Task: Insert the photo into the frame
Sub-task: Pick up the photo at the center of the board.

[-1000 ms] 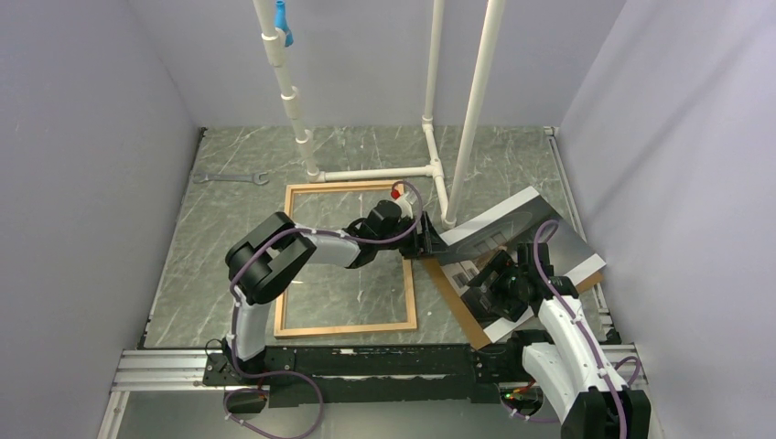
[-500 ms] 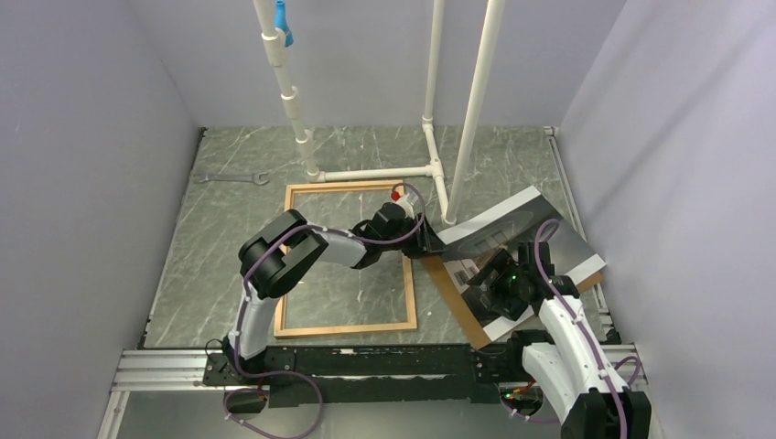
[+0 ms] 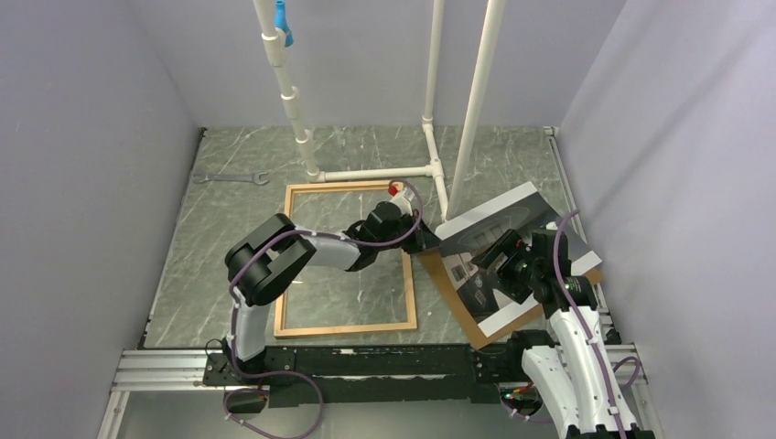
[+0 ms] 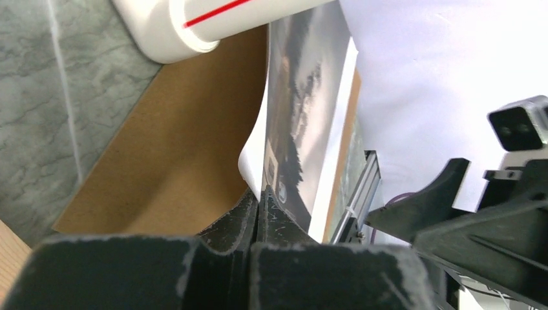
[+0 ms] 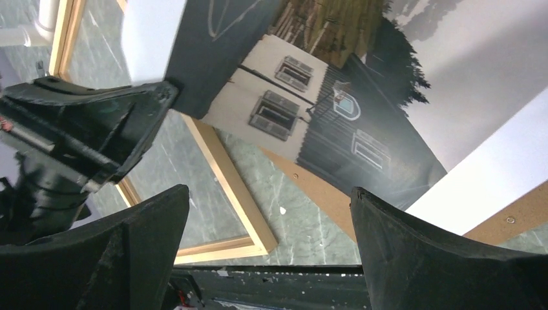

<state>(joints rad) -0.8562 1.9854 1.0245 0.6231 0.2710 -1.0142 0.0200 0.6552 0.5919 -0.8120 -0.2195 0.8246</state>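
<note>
The photo (image 3: pixel 494 224) sits beside the frame (image 3: pixel 348 326), over the hardboard backing panel (image 3: pixel 455 294), not yet inserted. The left gripper (image 3: pixel 428 243) pinches its corner; the right gripper (image 3: pixel 501 267) hovers above it, jaws spread wide, empty

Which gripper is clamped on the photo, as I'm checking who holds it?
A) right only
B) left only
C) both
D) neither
B: the left wrist view shows the left gripper shut on the edge of the photo, while the right gripper is spread wide open over it.
</note>
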